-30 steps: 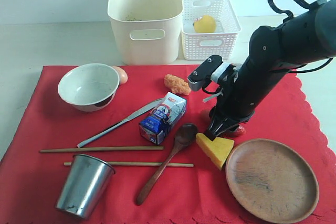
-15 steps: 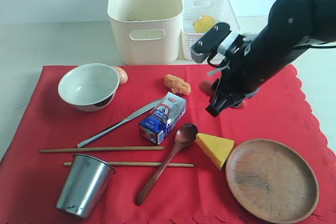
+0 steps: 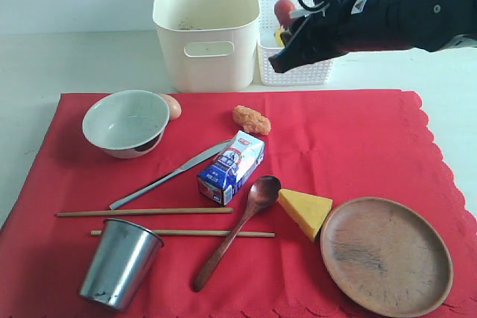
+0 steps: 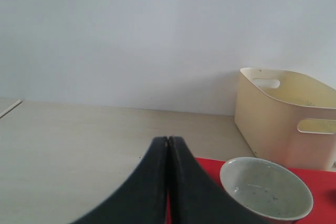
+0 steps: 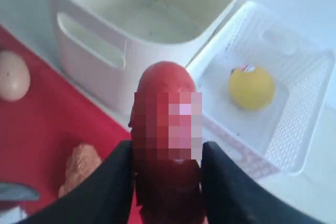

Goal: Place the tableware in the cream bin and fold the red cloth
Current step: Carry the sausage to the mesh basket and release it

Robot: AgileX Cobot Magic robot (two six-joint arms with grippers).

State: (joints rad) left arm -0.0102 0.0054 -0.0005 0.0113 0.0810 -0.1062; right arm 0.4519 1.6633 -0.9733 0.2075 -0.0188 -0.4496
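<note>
Wooden: two chopsticks (image 3: 145, 211), one spoon (image 3: 231, 237), one plate (image 3: 386, 255).

The table (image 3: 74, 57) holds a red cloth (image 3: 358, 147) below the right pincer (image 3: 287, 48), a cream bin (image 3: 205, 27) beside the pincer and a white basket (image 3: 305, 72) close by it.

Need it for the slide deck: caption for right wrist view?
Right end effector grips a red sausage; beyond it, the cream bin and a white lattice basket holding a lemon.

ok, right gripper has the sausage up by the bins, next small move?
Probably shift the red sausage further over the white basket, then open. The right gripper holds it above the basket's rim beside the cream bin; a lemon lies inside.
</note>
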